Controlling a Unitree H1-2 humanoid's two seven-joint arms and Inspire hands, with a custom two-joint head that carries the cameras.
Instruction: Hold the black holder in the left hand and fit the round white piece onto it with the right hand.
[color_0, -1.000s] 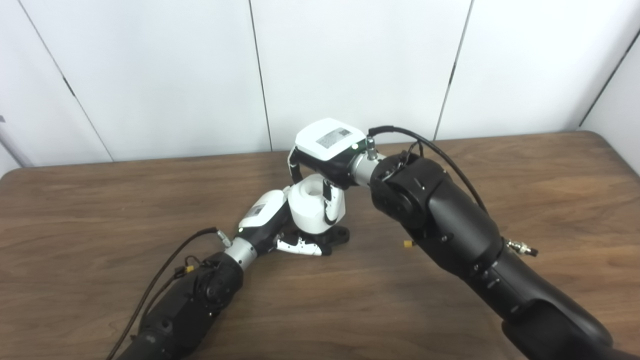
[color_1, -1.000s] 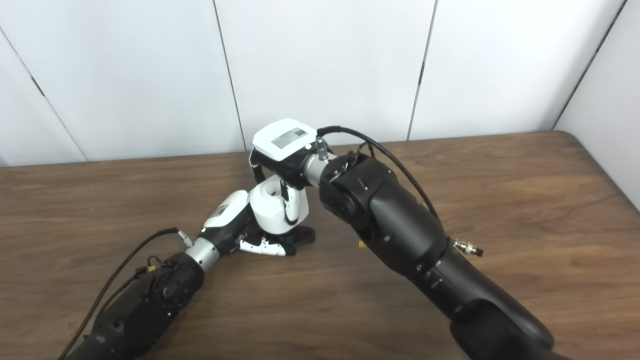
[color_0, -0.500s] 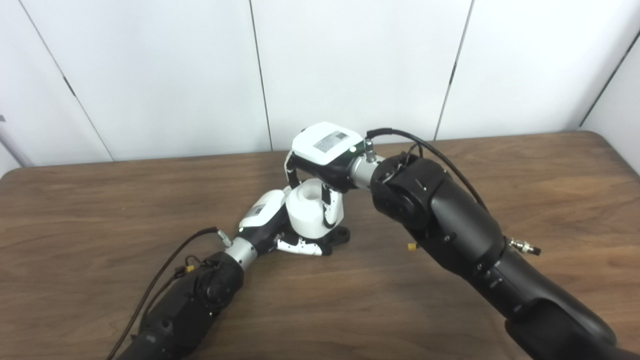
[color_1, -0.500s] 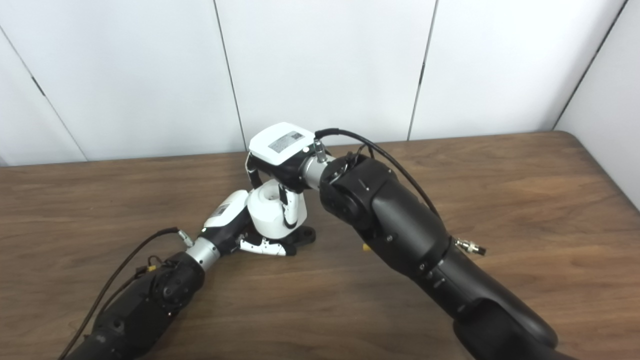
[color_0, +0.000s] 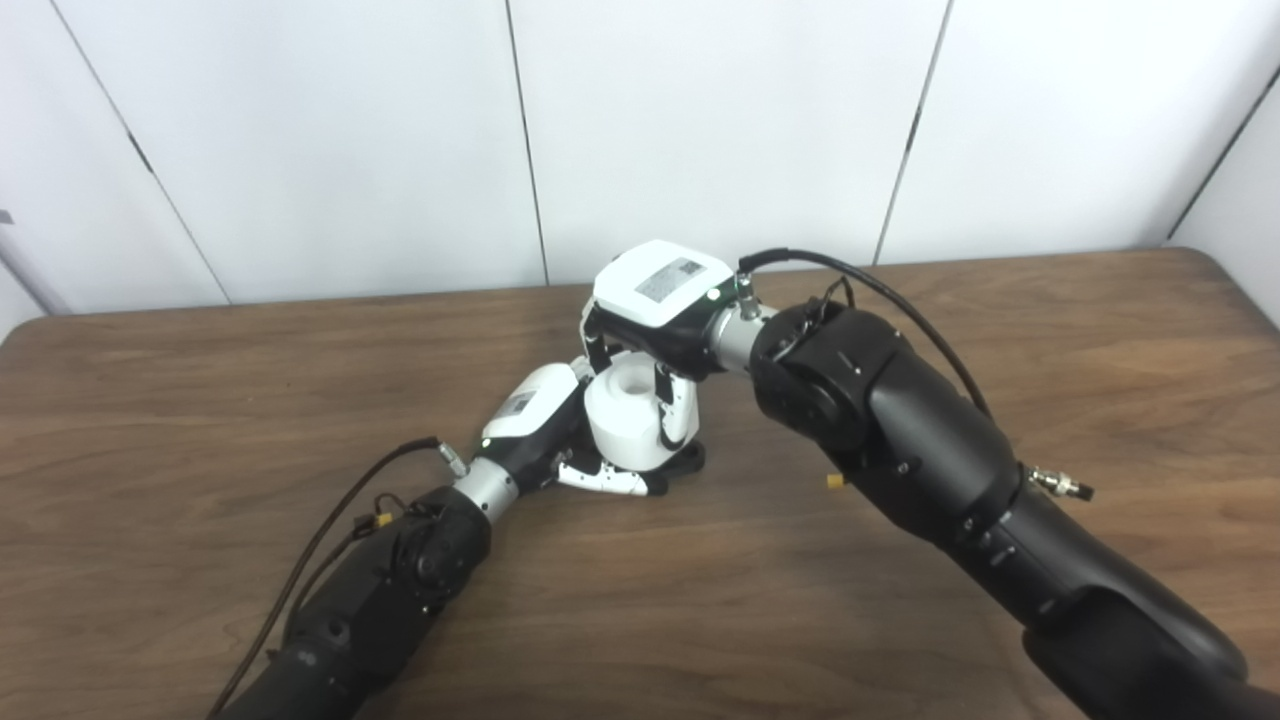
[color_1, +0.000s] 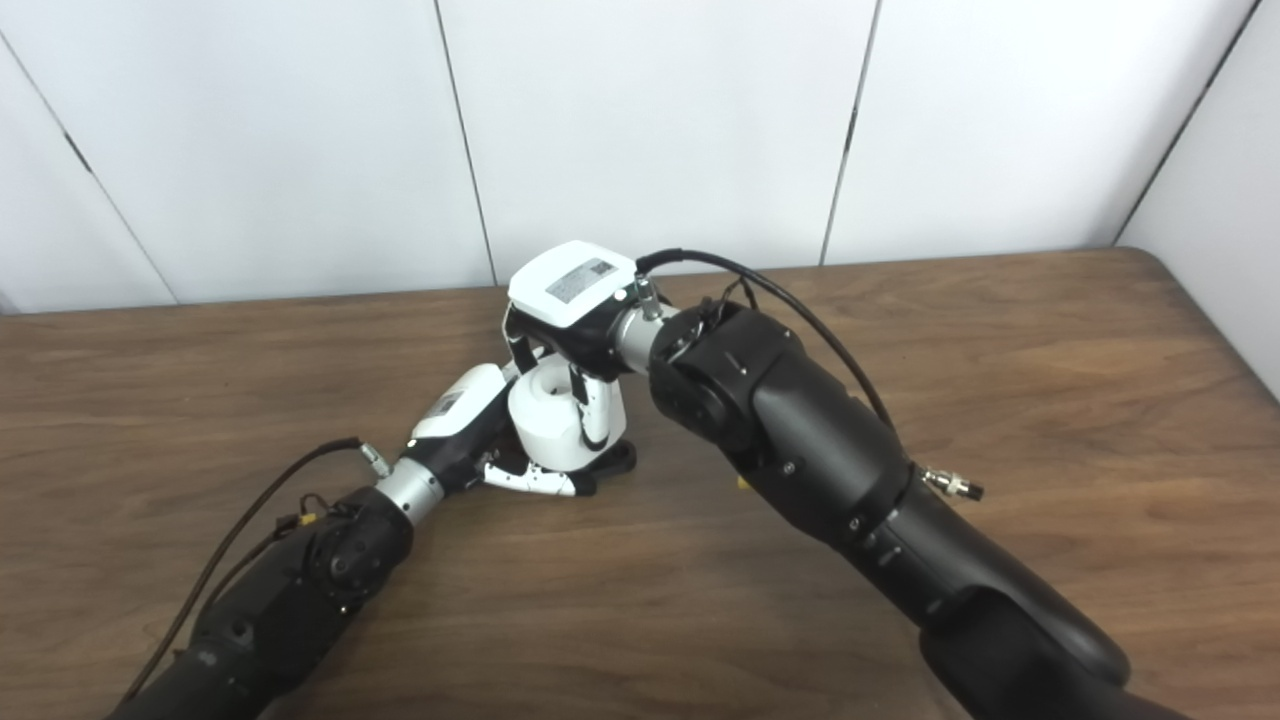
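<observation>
Two side-by-side head cameras look down at the same table.

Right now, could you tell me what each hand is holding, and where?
The right hand grips the round white piece by its sides; the left hand holds the black holder's base.

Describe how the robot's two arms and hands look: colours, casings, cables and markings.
Both arms are bulky, glossy black shells ending in a short silver metal wrist collar. The left hand and right hand each have a white back plate bearing a small grey printed label, over black-and-white fingers. A black cable loops from the right wrist along the forearm; another black cable runs from the left wrist. Small yellow connectors show on both forearms.
</observation>
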